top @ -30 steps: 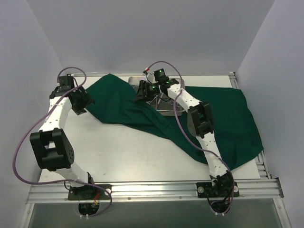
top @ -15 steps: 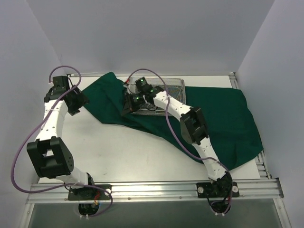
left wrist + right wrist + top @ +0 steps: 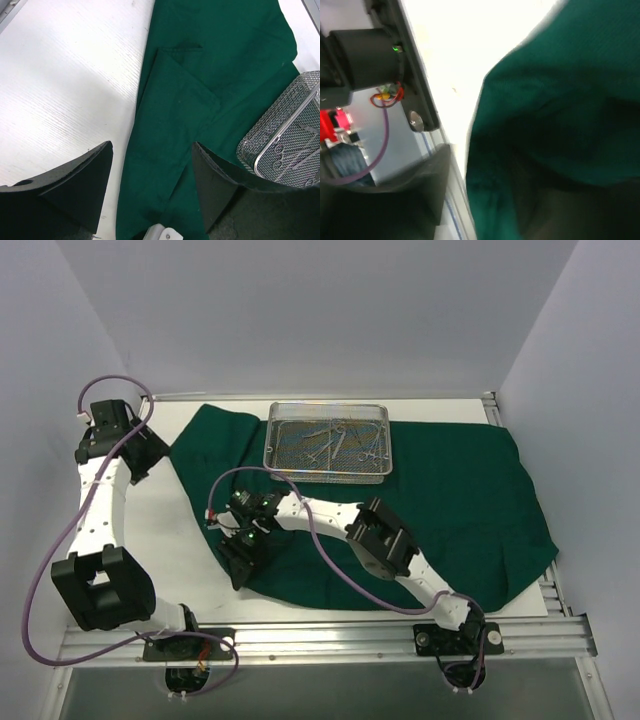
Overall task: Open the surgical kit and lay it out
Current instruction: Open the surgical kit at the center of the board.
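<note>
Left gripper (image 3: 151, 147) jaws wide apart, nothing between, near far-left edge of green cloth (image 3: 460, 490). Right gripper (image 3: 240, 558) at cloth's near-left corner; wrist view blurred, can't tell if gripping. Cloth spread on table (image 3: 180, 530); mesh tray (image 3: 325, 476) on it, instruments (image 3: 335, 437) inside.

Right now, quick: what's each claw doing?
Left claw: open, holding nothing.
Right claw: cannot tell; view blurred, at the green cloth edge.
</note>
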You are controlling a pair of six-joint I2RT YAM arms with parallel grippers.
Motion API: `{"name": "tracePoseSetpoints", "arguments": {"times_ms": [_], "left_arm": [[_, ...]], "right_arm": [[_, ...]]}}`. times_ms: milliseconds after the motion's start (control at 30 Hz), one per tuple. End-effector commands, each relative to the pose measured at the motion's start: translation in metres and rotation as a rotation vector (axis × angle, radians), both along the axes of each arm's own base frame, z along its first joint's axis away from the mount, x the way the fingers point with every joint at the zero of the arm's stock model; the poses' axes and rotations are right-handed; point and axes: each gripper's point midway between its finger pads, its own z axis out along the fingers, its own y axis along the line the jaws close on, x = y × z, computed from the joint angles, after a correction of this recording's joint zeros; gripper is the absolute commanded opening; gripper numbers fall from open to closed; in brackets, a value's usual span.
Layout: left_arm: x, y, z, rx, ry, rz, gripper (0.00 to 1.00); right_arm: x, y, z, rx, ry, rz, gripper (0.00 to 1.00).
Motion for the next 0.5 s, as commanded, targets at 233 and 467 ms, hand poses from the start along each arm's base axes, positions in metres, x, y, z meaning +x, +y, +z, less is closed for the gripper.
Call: {"name": "tracePoseSetpoints", "arguments": {"times_ms": [233, 467], "left_arm": [[0.066, -0.007, -0.006, -0.071, -0.067, -0.125, 0.66], [0.125, -0.025, -0.019, -0.094, -0.166, -0.378, 0.38]], "right_arm": [[0.106, -0.053, 0.067, 0.073, -0.155, -0.315, 0.78], [0.228, -0.134, 0.158, 0.153, -0.303, -0.774, 0.76]]}}
